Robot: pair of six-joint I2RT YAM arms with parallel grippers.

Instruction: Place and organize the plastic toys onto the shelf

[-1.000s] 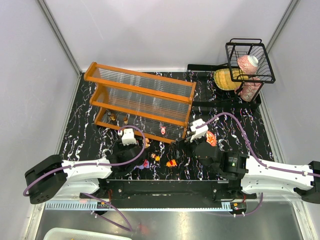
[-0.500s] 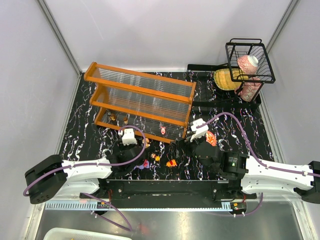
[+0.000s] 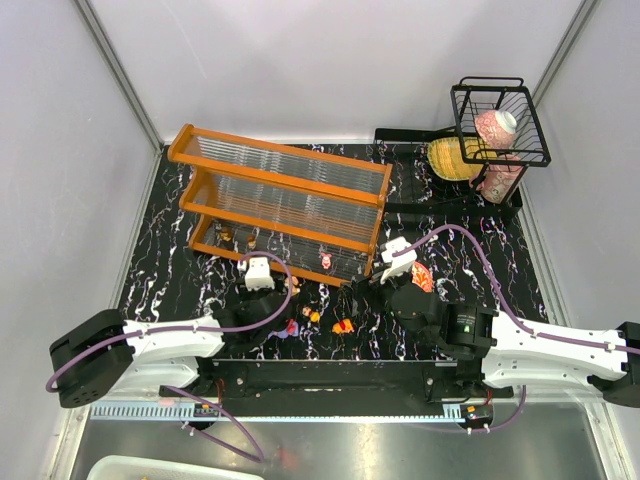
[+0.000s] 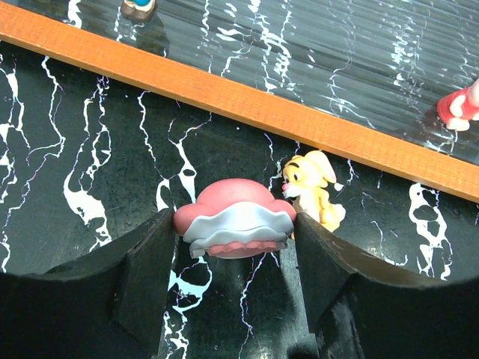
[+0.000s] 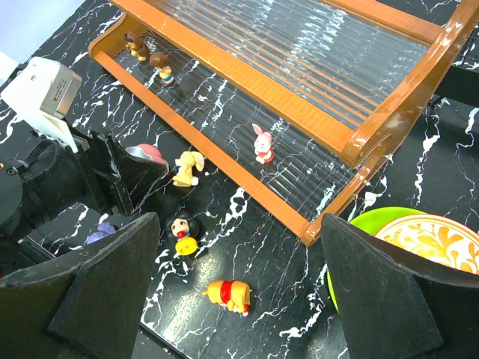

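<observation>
The orange-framed shelf [image 3: 280,195] lies across the table's back left. My left gripper [image 4: 233,247] is shut on a pink and white toy [image 4: 236,228] just in front of the shelf's front rail [image 4: 224,93], both fingers against its sides. A yellow rabbit toy [image 4: 313,187] stands right beside it. My right gripper [image 5: 239,247] hangs open above the table, over an orange bear toy [image 5: 228,294] and a black-haired doll toy [image 5: 183,232]. A pink piglet toy [image 5: 262,143] and two small figures [image 5: 162,66] stand on the lower shelf panel. A purple toy [image 5: 101,233] lies by the left arm.
A green plate [image 5: 367,224] with a red-patterned bowl [image 5: 438,239] sits just right of the shelf's end. A black wire basket [image 3: 500,120] holding pink bowls stands at the back right, with a yellow object [image 3: 450,158] beside it.
The left jaws have narrowed onto the pink and white toy. Neither arm has visibly shifted.
</observation>
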